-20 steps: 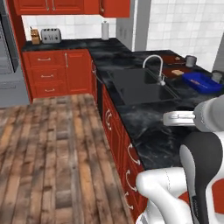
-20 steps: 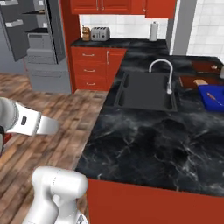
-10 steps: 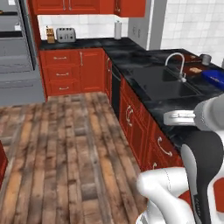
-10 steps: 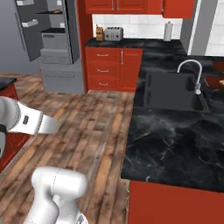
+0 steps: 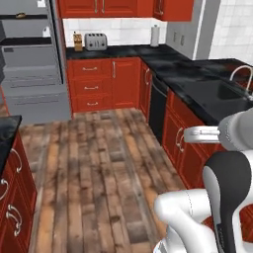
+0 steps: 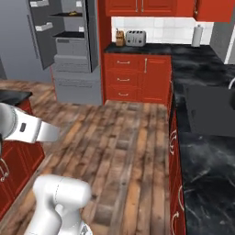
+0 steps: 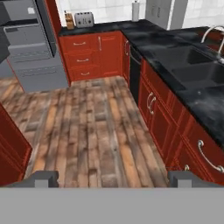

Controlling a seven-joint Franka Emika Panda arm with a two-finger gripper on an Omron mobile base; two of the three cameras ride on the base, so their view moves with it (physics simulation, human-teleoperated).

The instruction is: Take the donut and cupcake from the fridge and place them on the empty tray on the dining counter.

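Note:
The fridge (image 5: pixel 29 59) stands at the far left of the room with its door swung open (image 6: pixel 43 32), black shelves and white door bins showing. A small tan thing (image 6: pixel 71 13) lies on an upper shelf, likely the donut. The cupcake and the tray cannot be made out. In the hand view my gripper (image 7: pixel 113 178) hangs above the wooden floor, facing the fridge (image 7: pixel 30 43) from a distance. Its two dark fingertips (image 7: pixel 43 177) stand wide apart with nothing between them.
Red cabinets under a black counter (image 5: pixel 192 84) run along the right, with a sink faucet (image 5: pixel 242 74). A toaster (image 5: pixel 95 41), knife block (image 5: pixel 77 41) and paper towel roll (image 5: pixel 155 35) stand at the back. A black counter corner (image 5: pixel 7 126) juts in at left. Wooden floor (image 5: pixel 94 163) lies between.
The whole picture has slid rightwards as the base turned: the sink counter went to the right edge and the open fridge came into view. The gripper stays open.

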